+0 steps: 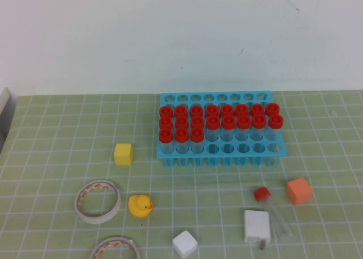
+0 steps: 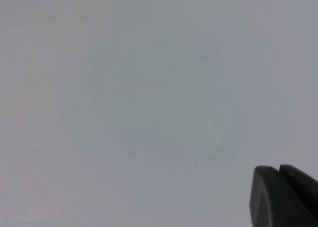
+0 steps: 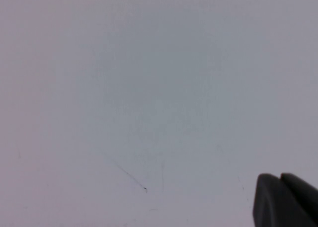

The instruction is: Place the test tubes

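Green gridded mat: one loose test tube (image 1: pixel 274 211) lies flat at five o'clock from the blue rack (image 1: pixel 221 151), between white adapter (image 1: pixel 256 226) and orange cube (image 1: pixel 298 191). Some near-row rack holes are empty. Left gripper (image 2: pixel 278 175) and right gripper (image 3: pixel 279 181) are both pressed together, facing a blank wall. Pickup not begun, I judge. Next, the right arm must descend and open over the tube.

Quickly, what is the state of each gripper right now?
Left gripper: shut, holding nothing, outside the high view.
Right gripper: shut, holding nothing, outside the high view.
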{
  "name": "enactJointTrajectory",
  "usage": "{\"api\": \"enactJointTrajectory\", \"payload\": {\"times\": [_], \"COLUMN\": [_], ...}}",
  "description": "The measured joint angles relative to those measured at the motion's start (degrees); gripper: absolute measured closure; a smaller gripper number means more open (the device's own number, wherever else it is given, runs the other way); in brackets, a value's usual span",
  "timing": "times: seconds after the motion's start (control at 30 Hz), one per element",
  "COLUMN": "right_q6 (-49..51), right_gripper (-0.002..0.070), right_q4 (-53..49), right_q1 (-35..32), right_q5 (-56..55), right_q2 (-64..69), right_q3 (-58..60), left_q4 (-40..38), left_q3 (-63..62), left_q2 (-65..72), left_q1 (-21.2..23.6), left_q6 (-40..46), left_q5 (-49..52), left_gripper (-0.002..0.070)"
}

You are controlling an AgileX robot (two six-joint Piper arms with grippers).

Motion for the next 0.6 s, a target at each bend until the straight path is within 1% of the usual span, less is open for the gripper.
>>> {"api": "enactJointTrajectory", "payload": {"times": [0.2, 0.33, 0.4, 0.47, 0.6], "right_q6": [0.00, -0.18, -0.18, -0.18, -0.29], "right_gripper": [0.0678, 0.0678, 0.0678, 0.0678, 0.0678], "right_q4": [0.00, -0.09, -0.09, -0.09, -0.27], "right_q1": [0.00, 0.00, 0.00, 0.00, 0.00], "right_q5": [-0.50, -0.18, 2.37, 7.28, 16.25], "right_q2": [0.00, 0.00, 0.00, 0.00, 0.00], "right_q3": [0.00, 0.00, -0.29, -2.11, -7.82], "left_q4": [-0.22, -0.62, -1.16, -2.26, -2.74], "left_q3": [0.00, -0.31, -2.72, -7.11, -18.25], "left_q2": [0.00, 0.00, 0.00, 0.00, 1.56], "left_q1": [0.00, 0.00, 0.00, 0.00, 0.00], "left_q6": [-0.53, -2.82, -3.52, -3.40, -2.82], "left_q5": [-3.37, -2.30, 3.81, 11.78, 26.51], "left_gripper": [0.0676, 0.0676, 0.0676, 0.0676, 0.0676]}}
